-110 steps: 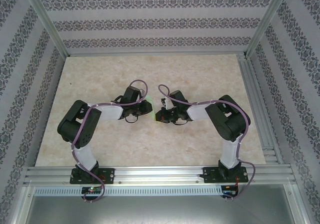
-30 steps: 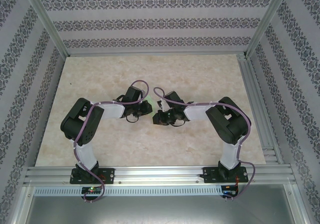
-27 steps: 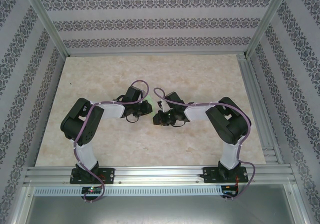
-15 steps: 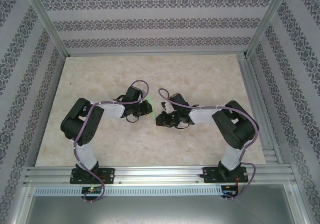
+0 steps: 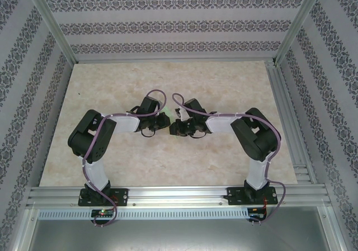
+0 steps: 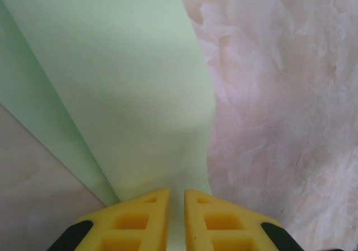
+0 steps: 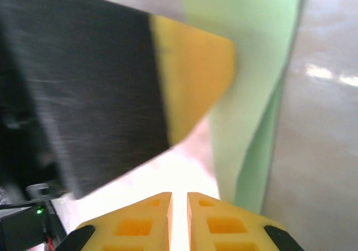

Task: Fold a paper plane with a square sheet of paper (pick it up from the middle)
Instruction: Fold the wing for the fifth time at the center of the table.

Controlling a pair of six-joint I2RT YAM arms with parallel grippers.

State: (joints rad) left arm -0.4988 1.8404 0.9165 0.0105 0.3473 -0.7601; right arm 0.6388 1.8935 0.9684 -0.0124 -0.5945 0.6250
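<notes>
1. Pale green folded paper [image 6: 134,83] lies near the middle of the beige marbled table top [image 5: 224,83], between the two gripper heads. From the top camera only a thin green sliver of it shows there.
2. Left wrist view: the paper is a long narrow strip running away from the fingers. It has a flat pale upper layer, and a darker green layer steps out along its left edge. The right edge bulges slightly partway along.
3. Left gripper [image 6: 177,194]: yellow fingers pinched nearly together. The near end of the paper runs into the slit and green shows in the gap, so it is over the paper, not clamped on it.
4. Right gripper [image 7: 179,196]: yellow fingers drawn nearly together. The slit shows only bright table colour, so it is closed on nothing.
5. Right wrist view: the paper runs top to bottom, right of centre, folded into two green layers. Its lower end passes behind the right-hand finger; cannot tell if they touch.
6. Same view, upper left: a blurred black finger with a yellow pad [image 7: 193,77] of the left gripper overlaps the paper's left edge.
7. Top view: both arms bend inward, heads just beside each other, tips down at the table.
8. Surround: patterned wallpaper walls [image 5: 168,24], and an aluminium frame rail [image 5: 179,195] at the near edge carrying both arm bases.
</notes>
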